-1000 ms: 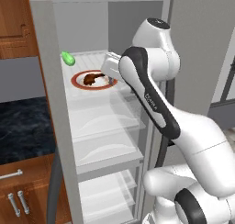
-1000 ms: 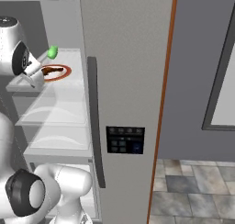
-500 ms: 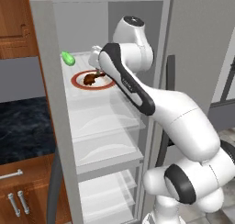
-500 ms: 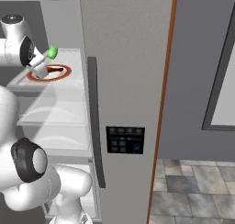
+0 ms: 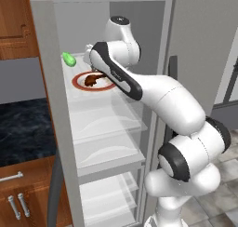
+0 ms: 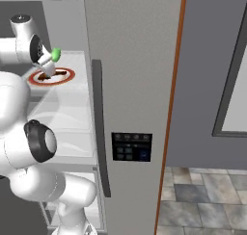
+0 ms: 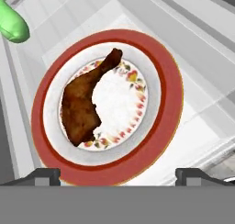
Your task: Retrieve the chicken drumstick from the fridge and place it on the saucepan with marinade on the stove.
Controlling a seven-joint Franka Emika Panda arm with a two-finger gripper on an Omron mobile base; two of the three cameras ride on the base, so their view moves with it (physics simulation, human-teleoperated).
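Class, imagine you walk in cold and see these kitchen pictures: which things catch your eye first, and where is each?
The brown chicken drumstick stands out first, lying on a white red-rimmed plate on an upper shelf of the open fridge. The white arm reaches in, its open gripper poised over the plate's near rim. A small bright green item sits on the same shelf, beyond the plate.

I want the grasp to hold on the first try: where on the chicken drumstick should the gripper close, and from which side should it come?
Grip the chicken drumstick across its thick meaty end, probably coming straight down from above. It lies flat on the red-rimmed plate, so the sides are hard to reach, and the thin bone end tapers and could slip. The open gripper hovers over the plate with nothing held.
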